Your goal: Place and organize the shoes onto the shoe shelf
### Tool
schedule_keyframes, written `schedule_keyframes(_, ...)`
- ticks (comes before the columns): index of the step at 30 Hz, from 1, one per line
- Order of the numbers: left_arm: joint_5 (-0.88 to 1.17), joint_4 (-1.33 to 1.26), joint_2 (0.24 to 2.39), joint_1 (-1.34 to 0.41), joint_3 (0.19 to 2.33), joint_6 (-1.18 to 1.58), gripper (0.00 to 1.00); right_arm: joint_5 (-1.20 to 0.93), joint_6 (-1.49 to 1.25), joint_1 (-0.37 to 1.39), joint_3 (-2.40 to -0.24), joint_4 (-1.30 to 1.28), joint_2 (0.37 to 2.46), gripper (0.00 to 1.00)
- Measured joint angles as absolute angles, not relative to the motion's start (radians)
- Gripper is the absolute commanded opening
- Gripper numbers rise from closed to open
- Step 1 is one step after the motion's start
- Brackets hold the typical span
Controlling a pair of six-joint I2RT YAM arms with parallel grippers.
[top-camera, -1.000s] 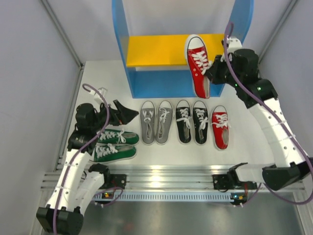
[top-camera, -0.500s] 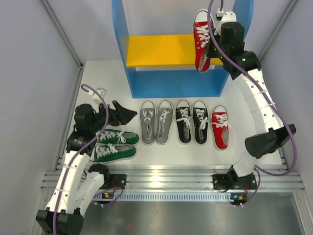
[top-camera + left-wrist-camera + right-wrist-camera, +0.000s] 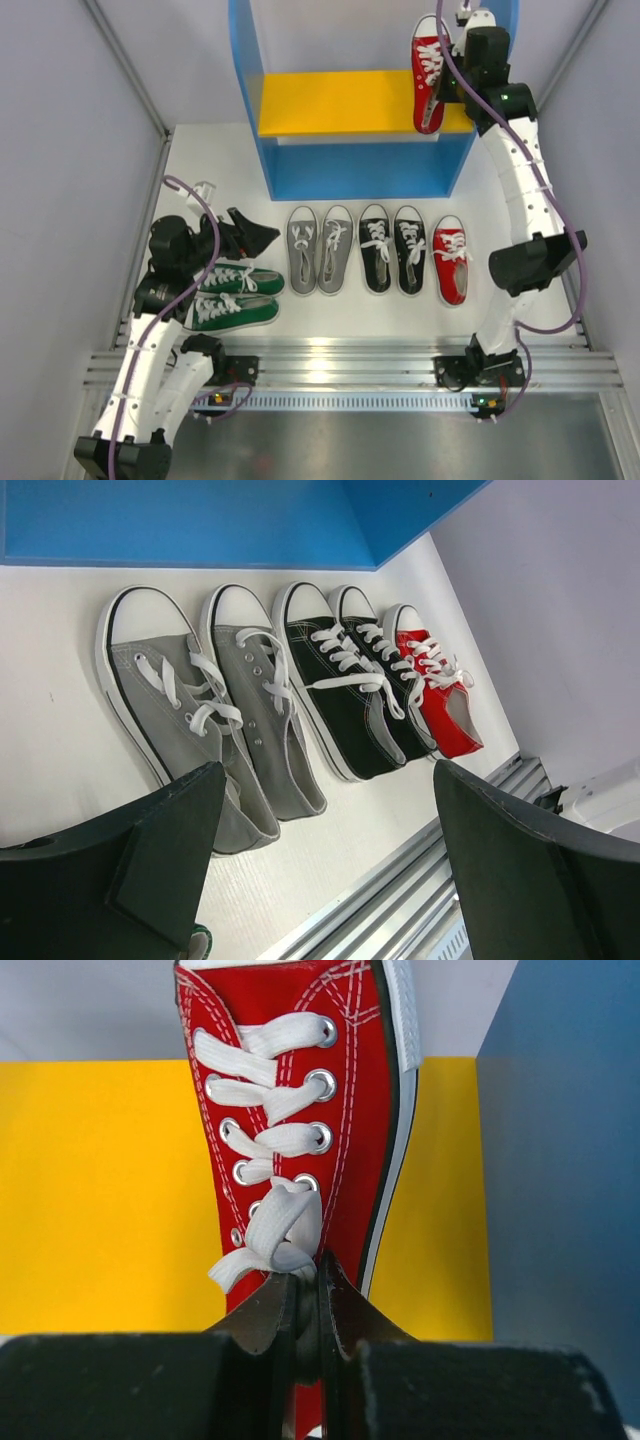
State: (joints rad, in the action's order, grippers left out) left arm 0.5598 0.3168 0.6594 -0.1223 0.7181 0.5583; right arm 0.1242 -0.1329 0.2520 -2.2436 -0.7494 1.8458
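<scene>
My right gripper (image 3: 453,90) (image 3: 310,1285) is shut on a red shoe (image 3: 430,68) (image 3: 300,1080), pinching it at the tongue. The shoe hangs toe-away over the right end of the yellow board (image 3: 330,100) (image 3: 100,1190) of the blue shoe shelf (image 3: 250,90). The other red shoe (image 3: 450,258) (image 3: 440,695) lies on the table beside the black pair (image 3: 392,248) (image 3: 350,695) and the grey pair (image 3: 320,248) (image 3: 200,720). The green pair (image 3: 235,295) lies at the left. My left gripper (image 3: 255,232) (image 3: 330,870) stands open and empty above the table near the grey pair.
The shelf's blue right side panel (image 3: 560,1160) stands close beside the held shoe. A metal rail (image 3: 340,360) (image 3: 440,900) runs along the table's near edge. Grey walls (image 3: 60,150) enclose both sides.
My right arm has carried the red shoe further back and right, toward the yellow board's right end. The left arm has barely moved.
</scene>
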Motion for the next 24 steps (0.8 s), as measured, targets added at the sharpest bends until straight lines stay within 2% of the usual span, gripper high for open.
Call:
schedule_keyframes(8,0.561,0.317,0.657,-0.122,0.718,0.559,0.91,0.103,-0.142,0.227,-2.249,-0.754,1.876,0.00)
schedule_keyframes(11,0.561,0.317,0.656,-0.122,0.718,0.559,0.91,0.100,-0.147,0.227,-2.262,-0.764,1.880,0.30)
schedule_keyframes(12,0.561,0.317,0.656,-0.122,0.718,0.559,0.91,0.101,-0.149,0.227,-2.267,-0.768,1.881,0.42)
schedule_keyframes(14,0.561,0.317,0.656,-0.122,0.718,0.559,0.91,0.094,-0.152,0.227,-2.274,-0.765,1.883,0.53)
schedule_keyframes(15,0.561,0.317,0.656,-0.122,0.718,0.559,0.91,0.090,-0.154,0.227,-2.278,-0.763,1.883,0.62)
schedule_keyframes(24,0.561,0.317,0.656,-0.122,0.718,0.559,0.93,0.070,-0.157,0.233,-2.244,-0.696,1.860,0.64)
